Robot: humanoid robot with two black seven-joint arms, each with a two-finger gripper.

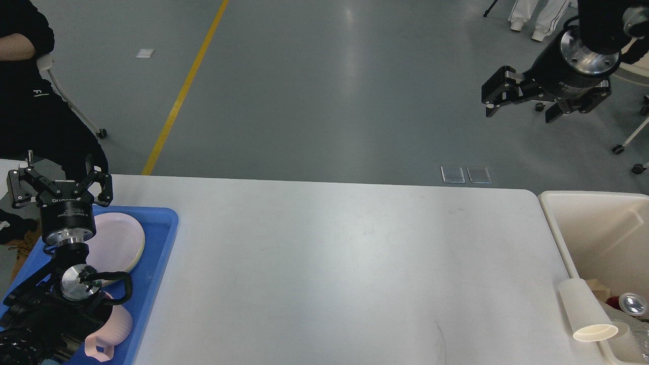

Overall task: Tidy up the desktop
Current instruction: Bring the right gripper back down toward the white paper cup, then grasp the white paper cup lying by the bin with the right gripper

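A white desk [345, 263] with rounded corners fills the lower centre of the frame. At lower left, a blue plastic tray [161, 253] holds stacked pale pink plates [119, 246] and a pink mug [114, 329] lying on its side. Above the tray, the left end effector [60, 185] stands with fingers spread wide, gripping nothing. At upper right, the right end effector [522, 101] hangs over the grey floor [324, 86], fingers apart and empty. A cream bin [557, 223] at the right edge holds discarded items, a white paper cup [585, 312] lying across its rim.
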